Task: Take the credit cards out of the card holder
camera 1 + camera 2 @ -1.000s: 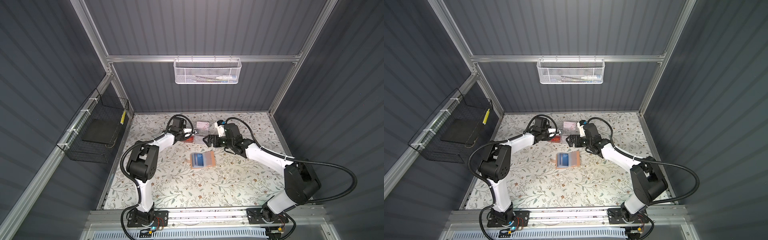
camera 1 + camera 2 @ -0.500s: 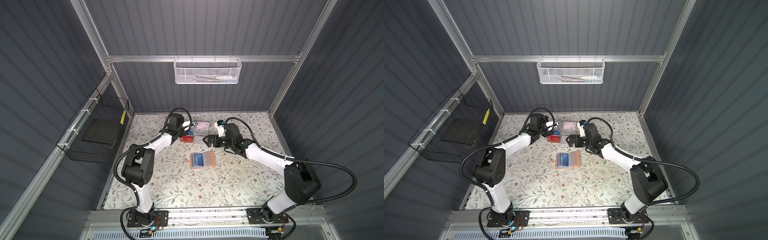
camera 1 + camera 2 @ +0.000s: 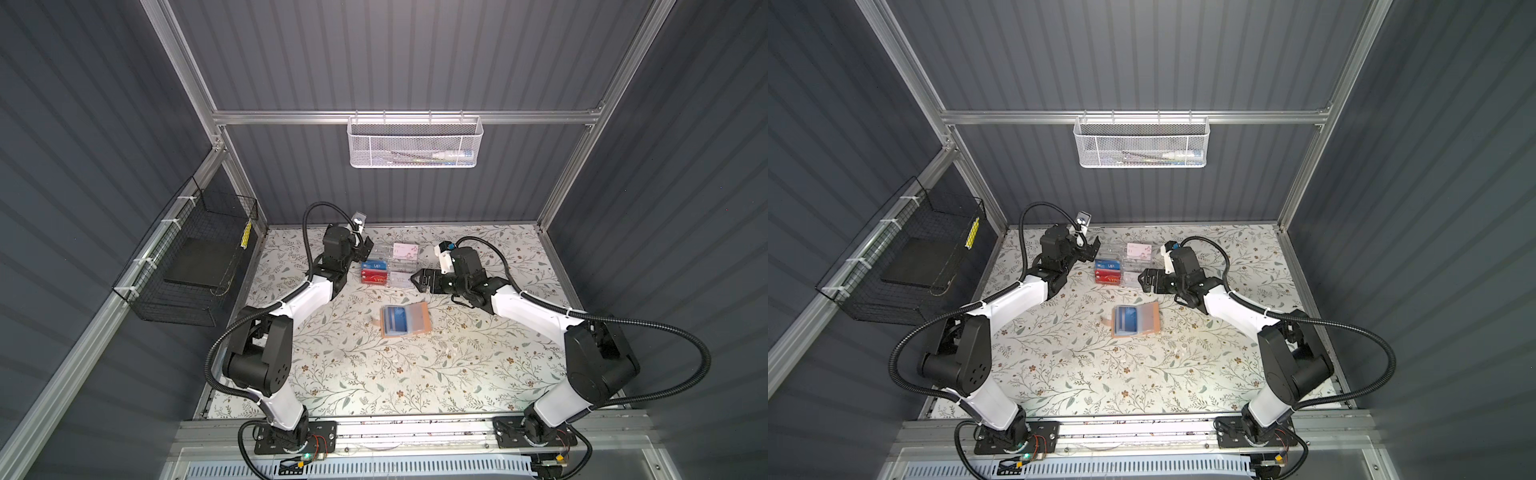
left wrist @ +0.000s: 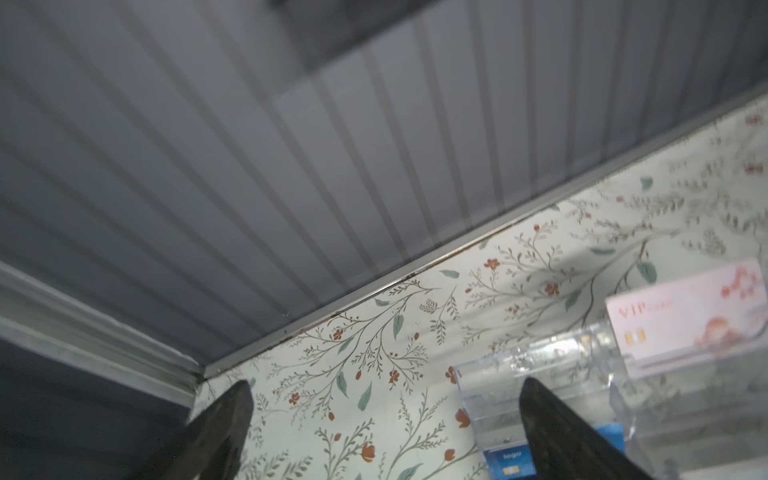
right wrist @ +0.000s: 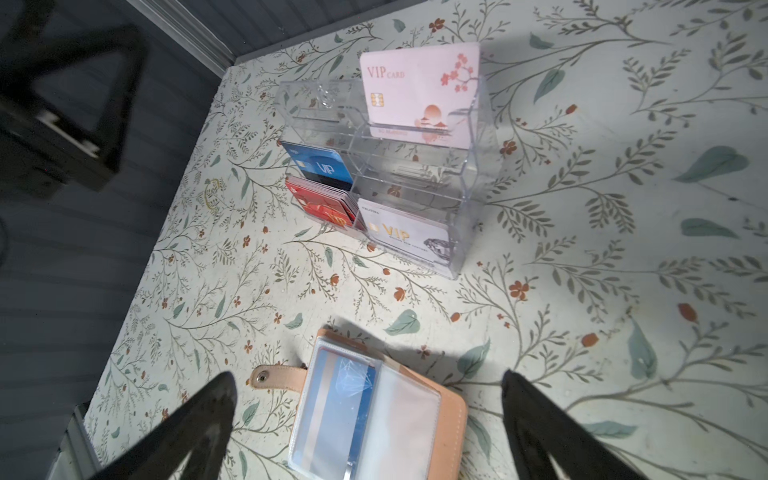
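Card holder [image 3: 405, 320], tan and booklet-style: lies open and flat near the middle of both top views, on the floral tabletop [image 3: 332, 374], with its snap strap [image 3: 376, 322] pointing toward the left of the frame. Keeps a blue card [image 5: 340, 407] inside a clear sleeve page, seen in a top view as a blue patch on its left half.

Above it in the frame, apart from it: clear acrylic box [image 3: 409, 266] with several compartments. Holds a blue VIP card [image 3: 376, 264] on its left side, red cards [image 3: 375, 278] just below that in the frame, a pink VIP card [image 3: 405, 250] standing at its upper right and a white VIP card [image 5: 405, 232] at its lower right.

Left gripper [image 3: 362, 249]: sits just beside the box's upper left corner in a top view, jaws spread wide, empty. Shows in the left wrist view [image 4: 384, 388] as two dark fingertips far apart, with the box and the pink VIP card off to one side.

Right gripper [image 3: 417, 281]: sits just right of the box's lower right corner in a top view, pointing left, up and to the right of the card holder. Jaws wide and empty in the right wrist view [image 5: 369, 380], which looks down on the open holder between the fingertips.
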Available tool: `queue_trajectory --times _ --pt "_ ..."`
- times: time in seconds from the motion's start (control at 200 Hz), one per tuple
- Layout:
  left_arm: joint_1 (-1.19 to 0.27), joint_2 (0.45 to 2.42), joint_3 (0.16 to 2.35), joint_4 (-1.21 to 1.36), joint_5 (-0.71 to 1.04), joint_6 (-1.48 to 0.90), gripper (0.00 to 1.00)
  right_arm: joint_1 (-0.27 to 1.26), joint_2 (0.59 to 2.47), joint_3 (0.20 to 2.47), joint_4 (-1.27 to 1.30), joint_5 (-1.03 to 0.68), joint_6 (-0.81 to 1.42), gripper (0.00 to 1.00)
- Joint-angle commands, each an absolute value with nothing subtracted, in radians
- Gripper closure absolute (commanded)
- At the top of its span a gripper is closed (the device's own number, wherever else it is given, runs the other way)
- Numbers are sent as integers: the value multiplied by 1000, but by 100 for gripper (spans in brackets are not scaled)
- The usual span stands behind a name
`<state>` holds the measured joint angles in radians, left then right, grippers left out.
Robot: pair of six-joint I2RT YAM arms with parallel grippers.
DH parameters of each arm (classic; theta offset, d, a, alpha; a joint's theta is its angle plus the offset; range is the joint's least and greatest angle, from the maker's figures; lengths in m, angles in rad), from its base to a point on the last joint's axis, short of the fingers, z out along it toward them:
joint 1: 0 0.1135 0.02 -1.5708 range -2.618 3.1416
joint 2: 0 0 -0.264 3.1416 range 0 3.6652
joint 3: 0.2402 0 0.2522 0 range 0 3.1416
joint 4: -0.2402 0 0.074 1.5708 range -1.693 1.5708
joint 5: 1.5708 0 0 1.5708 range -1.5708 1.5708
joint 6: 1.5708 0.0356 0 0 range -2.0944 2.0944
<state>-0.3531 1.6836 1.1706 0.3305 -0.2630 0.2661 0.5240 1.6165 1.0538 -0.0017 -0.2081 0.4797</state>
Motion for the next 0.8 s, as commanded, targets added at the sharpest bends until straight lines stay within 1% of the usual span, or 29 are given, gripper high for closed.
queue_trajectory --times 0.0,0.06,0.19,0.285,0.37,0.58,0.795 --pt "-345 1693 1271 139 -304 -42 0 515 1670 1110 -67 -166 451 1" --pt "-340 1716 1309 42 -269 -112 0 508 1696 1137 -83 -168 446 1" --pt "-280 1751 1292 10 -88 -282 0 498 1756 1188 -98 -177 436 1" --pt "-202 1764 1215 116 92 -432 0 491 1803 1237 -101 -185 423 1" --pt "-144 1789 1164 223 200 -532 0 486 1839 1281 -106 -205 408 1" --pt "-109 1889 1178 339 388 -577 0 465 1915 1358 -102 -241 411 1" --pt "-110 1953 1191 444 475 -590 0 462 1975 1422 -95 -259 402 1"
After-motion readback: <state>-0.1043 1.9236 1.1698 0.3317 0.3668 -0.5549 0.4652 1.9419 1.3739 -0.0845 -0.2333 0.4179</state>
